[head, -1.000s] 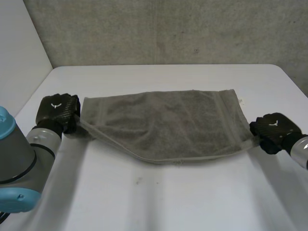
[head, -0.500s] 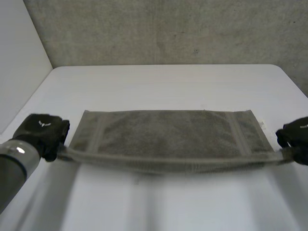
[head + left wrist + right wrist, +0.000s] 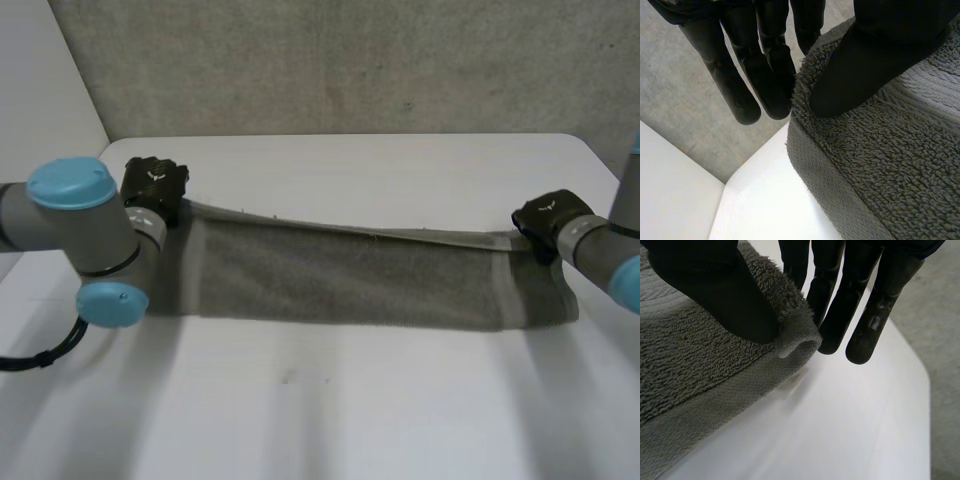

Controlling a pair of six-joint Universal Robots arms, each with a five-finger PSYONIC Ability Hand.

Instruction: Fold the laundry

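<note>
A: White counter [image 3: 330, 420] is seen before a grey concrete wall [image 3: 350, 60]. How is the left hand [image 3: 152, 185] set?

B: A corner of the grey towel [image 3: 350, 280] is pinched between its thumb and straight fingers [image 3: 765, 75], as seen in the left wrist view.

A: And the right hand [image 3: 545, 222]?

B: The opposite corner is pinched likewise in the right wrist view, with the thumb pressed on the terry and the fingers behind it.

A: Where is the towel placed?

B: It is spread widthwise across the counter's middle. Its far long edge is stretched between the two hands, one at each end, while the rest is laid flat toward the near side. Outside the hands, the left arm [image 3: 70, 215] and the right arm [image 3: 610, 250] are seen.
</note>
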